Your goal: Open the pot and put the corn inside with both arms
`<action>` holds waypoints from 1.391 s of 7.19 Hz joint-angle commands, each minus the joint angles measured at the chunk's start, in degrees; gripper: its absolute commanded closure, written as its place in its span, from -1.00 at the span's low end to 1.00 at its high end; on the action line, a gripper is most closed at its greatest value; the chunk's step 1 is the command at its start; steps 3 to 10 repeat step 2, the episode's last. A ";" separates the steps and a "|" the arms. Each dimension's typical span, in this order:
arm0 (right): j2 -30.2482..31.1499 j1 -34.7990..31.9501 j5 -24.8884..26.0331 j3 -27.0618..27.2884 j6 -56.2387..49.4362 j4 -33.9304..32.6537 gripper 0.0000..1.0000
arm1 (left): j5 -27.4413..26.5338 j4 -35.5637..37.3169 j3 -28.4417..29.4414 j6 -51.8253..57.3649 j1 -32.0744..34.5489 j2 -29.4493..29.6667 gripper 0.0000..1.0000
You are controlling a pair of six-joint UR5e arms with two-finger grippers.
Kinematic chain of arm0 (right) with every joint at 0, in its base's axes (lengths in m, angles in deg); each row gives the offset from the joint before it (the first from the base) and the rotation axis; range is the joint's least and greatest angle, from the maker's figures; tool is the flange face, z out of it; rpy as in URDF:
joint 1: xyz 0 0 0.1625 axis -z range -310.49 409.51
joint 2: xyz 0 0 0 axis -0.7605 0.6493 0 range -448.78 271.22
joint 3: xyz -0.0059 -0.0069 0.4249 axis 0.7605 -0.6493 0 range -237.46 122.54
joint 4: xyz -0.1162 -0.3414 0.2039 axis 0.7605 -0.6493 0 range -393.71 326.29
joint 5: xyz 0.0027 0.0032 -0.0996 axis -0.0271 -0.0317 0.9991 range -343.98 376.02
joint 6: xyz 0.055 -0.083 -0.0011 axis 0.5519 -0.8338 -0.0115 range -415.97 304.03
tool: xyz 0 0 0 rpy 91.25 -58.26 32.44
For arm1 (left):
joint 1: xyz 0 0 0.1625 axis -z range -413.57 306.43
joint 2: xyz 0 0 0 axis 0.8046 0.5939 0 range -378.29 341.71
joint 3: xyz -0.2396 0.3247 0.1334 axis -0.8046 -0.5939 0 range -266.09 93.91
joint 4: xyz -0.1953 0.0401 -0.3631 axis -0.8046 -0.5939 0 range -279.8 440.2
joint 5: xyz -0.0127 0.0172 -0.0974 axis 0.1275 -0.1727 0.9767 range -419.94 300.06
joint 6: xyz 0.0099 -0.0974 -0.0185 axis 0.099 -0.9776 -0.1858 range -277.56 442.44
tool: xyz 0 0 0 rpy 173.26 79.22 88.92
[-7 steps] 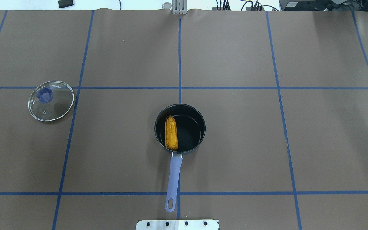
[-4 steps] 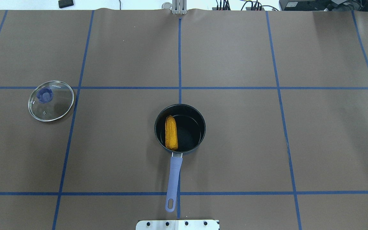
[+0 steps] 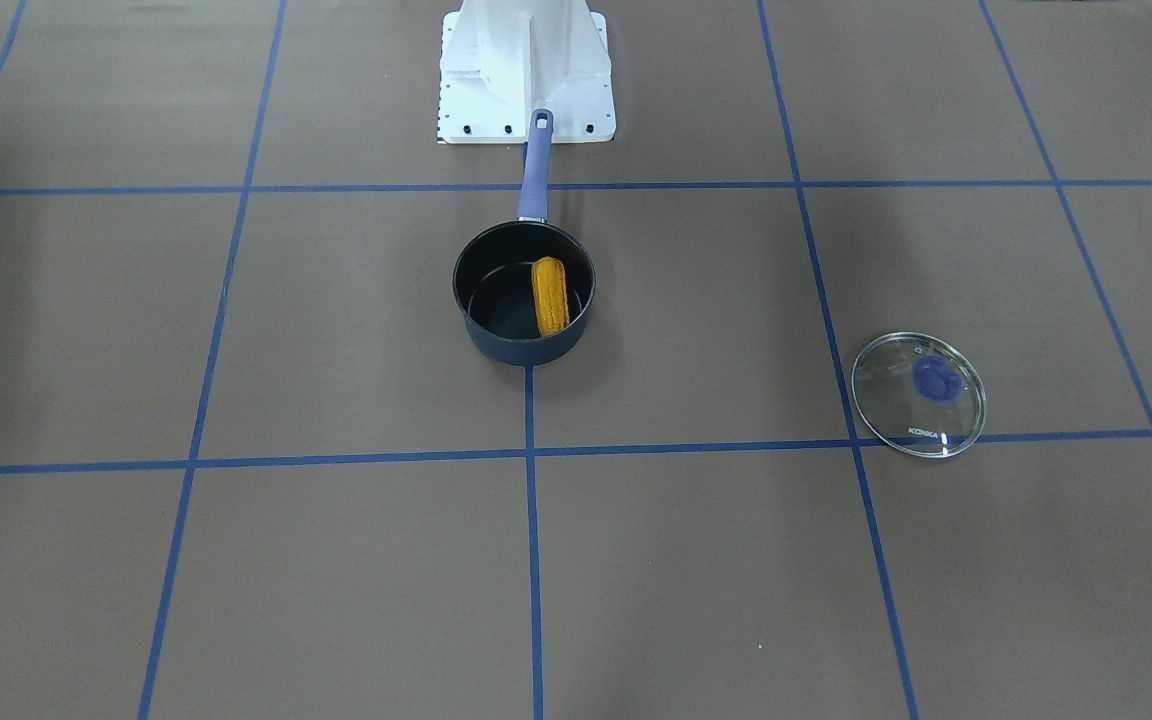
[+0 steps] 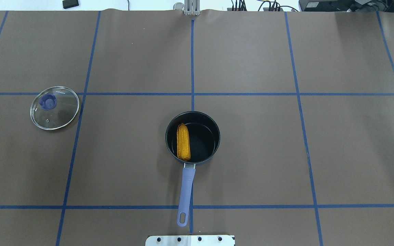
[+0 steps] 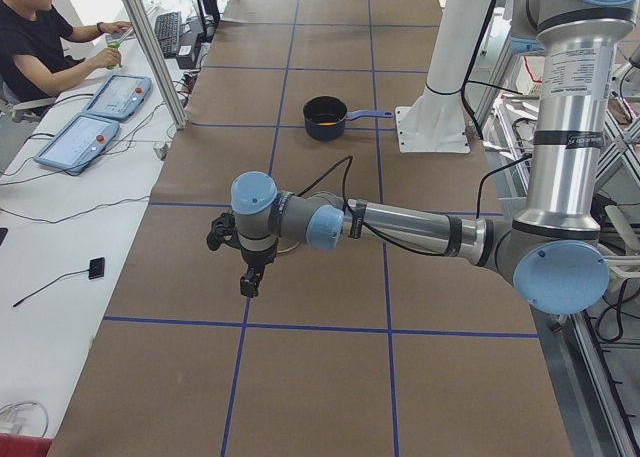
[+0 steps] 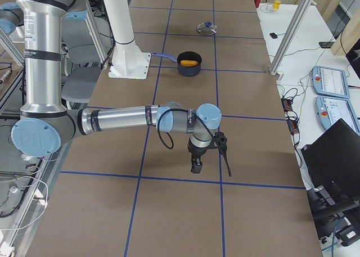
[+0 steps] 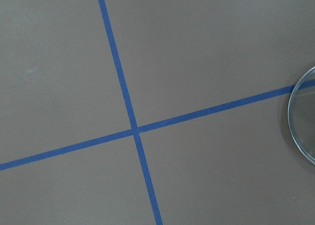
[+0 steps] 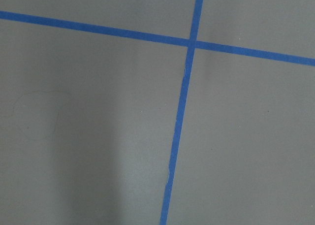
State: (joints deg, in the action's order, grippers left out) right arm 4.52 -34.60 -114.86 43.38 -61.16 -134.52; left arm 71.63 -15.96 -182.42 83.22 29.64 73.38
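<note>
The dark navy pot [image 4: 216, 136] stands open at the table's middle, its lavender handle [image 4: 186, 191] pointing toward the robot's base. The orange-yellow corn [image 4: 183, 142] lies inside it, along the left side; it also shows in the front view [image 3: 550, 295]. The glass lid [image 4: 54, 107] lies flat on the table far to the left, knob up. Both arms are out of the overhead and front views. In the side views the left gripper [image 5: 237, 262] hovers near the lid and the right gripper [image 6: 211, 164] hovers over bare table. I cannot tell whether either is open or shut.
The white base mount [image 3: 524, 70] stands just behind the pot's handle. Blue tape lines grid the brown table. A seated operator [image 5: 40, 47] and control tablets [image 5: 80, 142] are beside the table's far side. The lid's rim [image 7: 305, 121] edges into the left wrist view.
</note>
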 commanded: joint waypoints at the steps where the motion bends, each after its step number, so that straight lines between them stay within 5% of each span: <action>1: -0.13 0.00 -0.07 0.06 0.00 0.00 -1.00 | 0.00 0.00 0.00 0.01 0.03 0.00 -0.98; 10: -0.22 0.00 -0.16 0.06 -0.09 0.00 -1.00 | 0.09 0.00 0.00 0.01 0.03 -0.09 -0.98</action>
